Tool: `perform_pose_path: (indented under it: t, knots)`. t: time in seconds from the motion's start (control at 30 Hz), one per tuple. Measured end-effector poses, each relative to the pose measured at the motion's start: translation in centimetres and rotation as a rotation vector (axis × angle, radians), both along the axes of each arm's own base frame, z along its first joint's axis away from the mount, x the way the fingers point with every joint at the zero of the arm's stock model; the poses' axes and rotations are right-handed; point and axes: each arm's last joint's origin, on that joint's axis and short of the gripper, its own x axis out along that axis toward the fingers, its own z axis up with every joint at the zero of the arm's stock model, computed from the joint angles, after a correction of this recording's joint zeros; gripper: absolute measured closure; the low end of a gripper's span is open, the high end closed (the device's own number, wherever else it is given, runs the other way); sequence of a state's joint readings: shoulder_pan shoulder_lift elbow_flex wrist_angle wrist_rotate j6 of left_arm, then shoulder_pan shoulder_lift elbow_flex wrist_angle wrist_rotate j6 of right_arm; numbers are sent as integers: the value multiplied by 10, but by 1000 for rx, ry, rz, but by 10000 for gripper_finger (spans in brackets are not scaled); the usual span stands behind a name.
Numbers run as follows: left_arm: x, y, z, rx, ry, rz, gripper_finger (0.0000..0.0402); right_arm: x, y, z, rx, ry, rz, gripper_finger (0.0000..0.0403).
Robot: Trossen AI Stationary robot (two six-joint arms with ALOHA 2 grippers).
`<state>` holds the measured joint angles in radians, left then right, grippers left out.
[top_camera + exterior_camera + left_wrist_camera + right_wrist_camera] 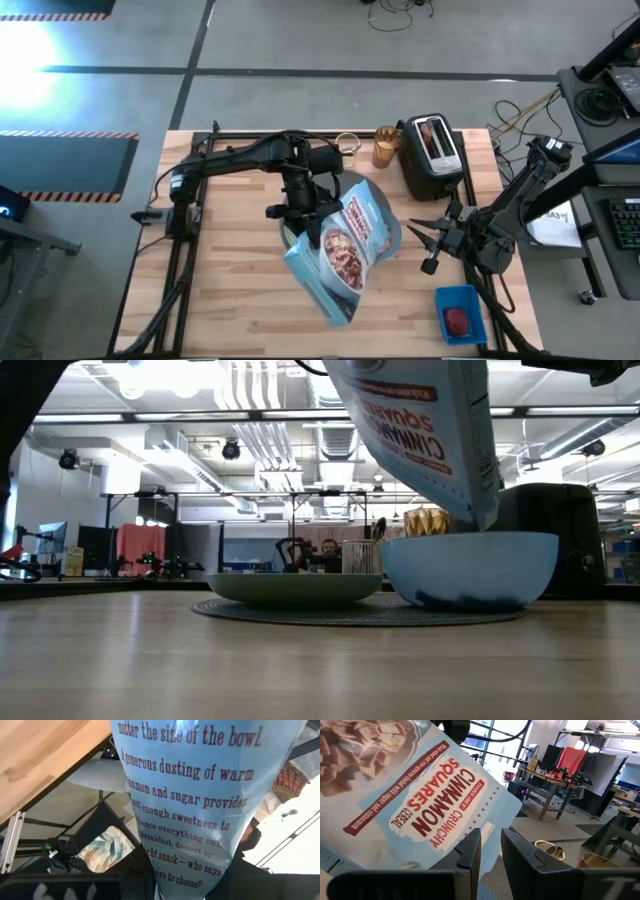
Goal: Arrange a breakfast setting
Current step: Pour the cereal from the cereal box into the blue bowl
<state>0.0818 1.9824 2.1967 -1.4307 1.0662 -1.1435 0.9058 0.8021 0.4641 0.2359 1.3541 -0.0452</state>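
From above, the left gripper (300,205) hangs over the middle of the pale wooden desk (230,290), its fingers clamped on a glossy blue cereal bag (345,250) tipped mouth-down over the round dark-grey mat (392,237), most of which the bag hides. The right gripper (428,240) sits just beside the bag's edge with its dark fingers nearly closed, holding nothing. At the desk's far edge stand a wire basket (347,146), an amber glass (386,147) and a boxy black toaster (432,155); near the front right corner lies a square blue tray (460,312) with a small red food piece (457,320) in it. From desk height, the flat woven-looking mat (360,614) carries a shallow pale green plate (293,589) and, touching or nearly touching it, a deep smooth blue bowl (470,568), with the bag's mouth (425,430) hanging right above the bowl's rim. The left wrist camera is filled by the bag's printed back (200,800), crinkled and tapering downward; the fingers there are probably hidden beneath it. The right wrist camera shows two blocky black fingers (470,855) with a narrow gap between them, close before the bag's front (415,805).
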Motion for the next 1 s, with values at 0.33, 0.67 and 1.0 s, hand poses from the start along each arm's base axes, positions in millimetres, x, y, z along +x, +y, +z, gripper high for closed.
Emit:
perform_pose_path:
  t: [0.33, 0.67, 1.0]
  knots:
    - [-2, 8, -2, 15, 6, 10, 308, 0, 0, 0, 0, 0, -1, 335]
    - [-4, 9, -3, 25, 14, 1, 308, 0, 0, 0, 0, 0, 0, 335]
    - [-9, 12, -4, 61, 26, -2, 308, 0, 0, 0, 0, 0, 0, 335]
